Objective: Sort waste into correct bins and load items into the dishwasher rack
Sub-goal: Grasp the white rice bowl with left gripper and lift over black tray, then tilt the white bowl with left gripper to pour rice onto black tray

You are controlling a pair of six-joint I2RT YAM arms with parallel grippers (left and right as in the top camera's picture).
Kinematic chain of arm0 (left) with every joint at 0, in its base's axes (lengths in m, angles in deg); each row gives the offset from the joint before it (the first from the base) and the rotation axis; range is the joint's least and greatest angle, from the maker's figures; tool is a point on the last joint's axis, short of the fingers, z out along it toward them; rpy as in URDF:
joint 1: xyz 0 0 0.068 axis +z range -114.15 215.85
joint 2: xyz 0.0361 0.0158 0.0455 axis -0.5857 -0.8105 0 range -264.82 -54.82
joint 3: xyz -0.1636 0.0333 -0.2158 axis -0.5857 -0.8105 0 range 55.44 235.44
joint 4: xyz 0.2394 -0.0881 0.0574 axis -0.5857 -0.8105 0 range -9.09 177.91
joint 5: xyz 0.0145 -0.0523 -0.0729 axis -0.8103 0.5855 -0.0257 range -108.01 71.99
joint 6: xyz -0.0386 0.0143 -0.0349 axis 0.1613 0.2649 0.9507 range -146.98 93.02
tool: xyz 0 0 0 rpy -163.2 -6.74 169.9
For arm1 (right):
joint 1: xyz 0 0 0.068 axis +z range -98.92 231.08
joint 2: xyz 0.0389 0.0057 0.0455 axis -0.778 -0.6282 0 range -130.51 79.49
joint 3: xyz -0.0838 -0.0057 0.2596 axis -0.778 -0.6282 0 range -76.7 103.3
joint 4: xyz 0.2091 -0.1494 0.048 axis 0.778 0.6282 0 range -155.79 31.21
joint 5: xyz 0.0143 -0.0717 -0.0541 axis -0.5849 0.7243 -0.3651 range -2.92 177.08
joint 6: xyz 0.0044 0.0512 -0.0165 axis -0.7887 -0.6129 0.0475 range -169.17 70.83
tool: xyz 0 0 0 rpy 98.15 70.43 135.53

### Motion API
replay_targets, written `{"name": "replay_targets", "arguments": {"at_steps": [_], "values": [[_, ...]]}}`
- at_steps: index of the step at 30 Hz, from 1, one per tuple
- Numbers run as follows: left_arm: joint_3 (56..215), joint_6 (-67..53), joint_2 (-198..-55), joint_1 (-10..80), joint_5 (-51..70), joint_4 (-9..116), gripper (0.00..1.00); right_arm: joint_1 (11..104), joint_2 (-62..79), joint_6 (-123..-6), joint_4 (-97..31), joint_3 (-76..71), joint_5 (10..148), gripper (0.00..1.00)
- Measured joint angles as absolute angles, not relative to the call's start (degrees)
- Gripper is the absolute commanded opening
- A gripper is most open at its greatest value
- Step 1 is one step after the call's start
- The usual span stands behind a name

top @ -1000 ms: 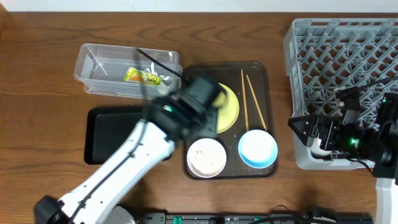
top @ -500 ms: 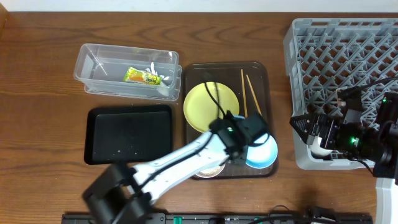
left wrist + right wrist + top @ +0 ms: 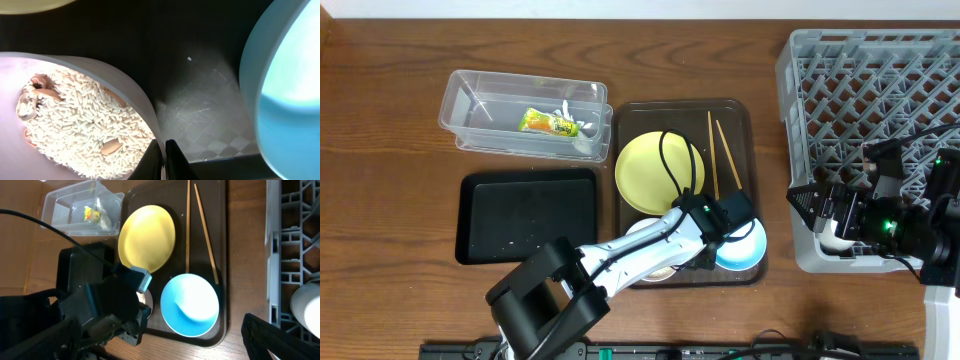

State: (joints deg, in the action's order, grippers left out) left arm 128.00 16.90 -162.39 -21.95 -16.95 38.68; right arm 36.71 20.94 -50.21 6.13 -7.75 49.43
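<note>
Working on the rice bowl [image 3: 75, 120], on the tray [image 3: 750, 130] by the tabletop's front edge. Left claw [image 3: 164, 151] at its rim, fingers nearly together; rim clamped. Next: lift level, tip leftovers into the black bin [image 3: 525, 215].

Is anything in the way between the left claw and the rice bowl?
No, nothing visible. The left gripper sits right at the rim of the rice bowl, with the blue bowl on its other side.
</note>
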Motion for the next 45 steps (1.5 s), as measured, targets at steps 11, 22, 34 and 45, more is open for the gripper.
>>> {"name": "replay_targets", "arguments": {"at_steps": [11,22,34,45], "values": [[128.63,10.27,-152.36,-12.86,-15.27,30.76,0.06,36.71,20.94,-50.21,6.13,-7.77,49.43,0.99],[129.57,-5.94,-134.02,16.85,10.18,30.57,0.06,36.71,20.94,-50.21,6.13,-7.77,49.43,0.99],[112.41,-30.99,-134.33,44.43,43.9,30.46,0.06,36.71,20.94,-50.23,6.21,-7.75,49.45,0.99],[105.26,-43.32,-140.08,51.29,61.21,31.27,0.06,36.71,20.94,-50.23,6.24,-7.75,49.45,0.99]]}}
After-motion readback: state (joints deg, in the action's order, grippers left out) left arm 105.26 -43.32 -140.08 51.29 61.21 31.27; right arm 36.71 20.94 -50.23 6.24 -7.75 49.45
